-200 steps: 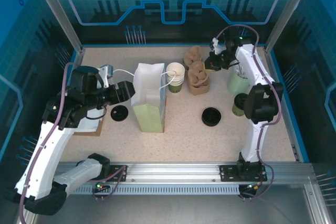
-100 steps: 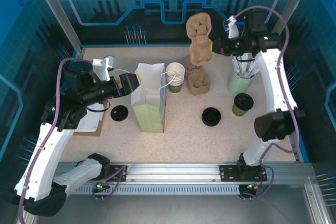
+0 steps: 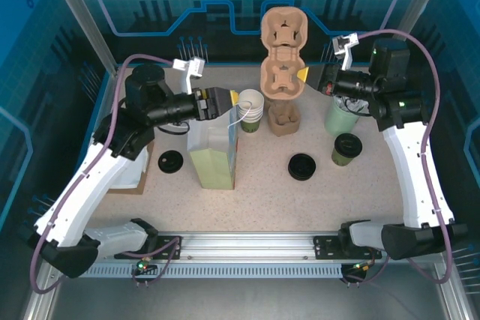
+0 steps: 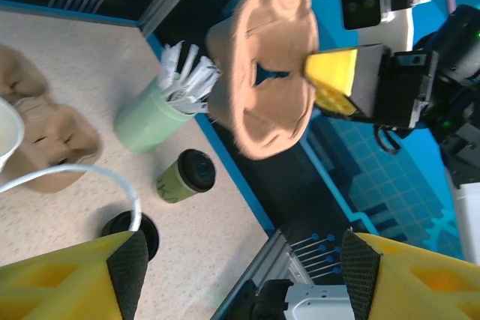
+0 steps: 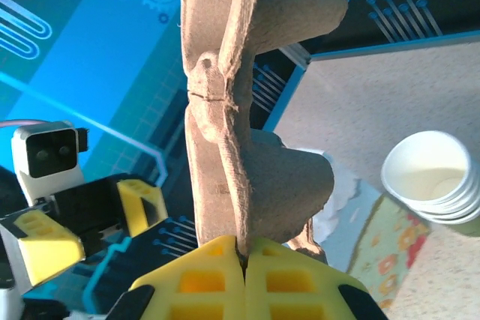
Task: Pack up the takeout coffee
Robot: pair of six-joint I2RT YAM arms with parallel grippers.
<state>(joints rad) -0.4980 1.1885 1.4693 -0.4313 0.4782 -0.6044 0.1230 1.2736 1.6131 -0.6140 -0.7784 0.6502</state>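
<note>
The left gripper (image 3: 229,100) hangs over the far end of the standing paper bag (image 3: 214,151), its fingers spread apart and holding nothing. The right gripper (image 3: 304,77) has its fingers pinched on the edge of a moulded pulp cup carrier (image 3: 283,50), held up clear of the counter (image 3: 262,192). The takeout coffee (image 3: 346,148), black lid on, stands on the counter at the right, just in front of the pale-green cup of packets (image 3: 337,119).

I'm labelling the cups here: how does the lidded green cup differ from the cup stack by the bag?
The takeout coffee is a single cup under a black lid; the cup stack is several nested cups, open, with the white inside showing. The coffee stands near the packet cup; the stack stands beside the paper bag. Both are upright on the table.
</note>
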